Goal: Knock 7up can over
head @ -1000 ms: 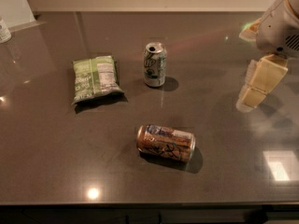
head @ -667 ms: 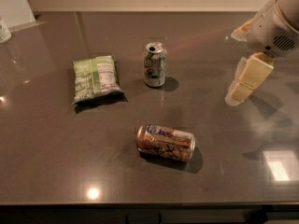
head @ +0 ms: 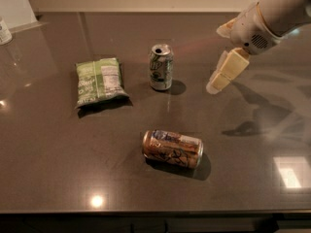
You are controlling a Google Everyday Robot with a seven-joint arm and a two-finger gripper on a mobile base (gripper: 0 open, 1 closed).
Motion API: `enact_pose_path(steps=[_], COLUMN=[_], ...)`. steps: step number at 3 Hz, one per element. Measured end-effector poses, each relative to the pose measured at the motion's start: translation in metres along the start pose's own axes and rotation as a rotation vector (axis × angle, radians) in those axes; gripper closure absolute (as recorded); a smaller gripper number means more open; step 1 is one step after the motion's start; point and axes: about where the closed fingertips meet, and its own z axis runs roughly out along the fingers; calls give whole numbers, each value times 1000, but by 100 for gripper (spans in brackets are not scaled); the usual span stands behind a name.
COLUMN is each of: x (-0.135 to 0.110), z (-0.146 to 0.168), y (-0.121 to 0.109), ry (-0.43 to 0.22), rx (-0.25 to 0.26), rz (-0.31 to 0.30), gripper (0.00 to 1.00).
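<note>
The 7up can (head: 161, 67) stands upright near the middle of the dark countertop, with a pale green and white label and a silver top. My gripper (head: 217, 81) hangs above the counter to the right of the can, about a can's width away, with its cream fingers pointing down and to the left. It holds nothing and does not touch the can.
A green snack bag (head: 99, 82) lies flat to the left of the can. An orange-brown patterned can (head: 172, 148) lies on its side nearer the front edge. A white container (head: 5, 31) stands at the far left. The counter's front edge (head: 155, 211) runs along the bottom.
My gripper and arm have moved left and slightly toward the 7up can. The can, bag and lying can have not moved.
</note>
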Motion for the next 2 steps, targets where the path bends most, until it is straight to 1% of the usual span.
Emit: enact_pose_path(steps=[1,2], x=[-14,-26], z=[25,53], y=[-14,-23], ry=[-59,-113], rx=[-13,-41], rz=[0,8], gripper=[0,0])
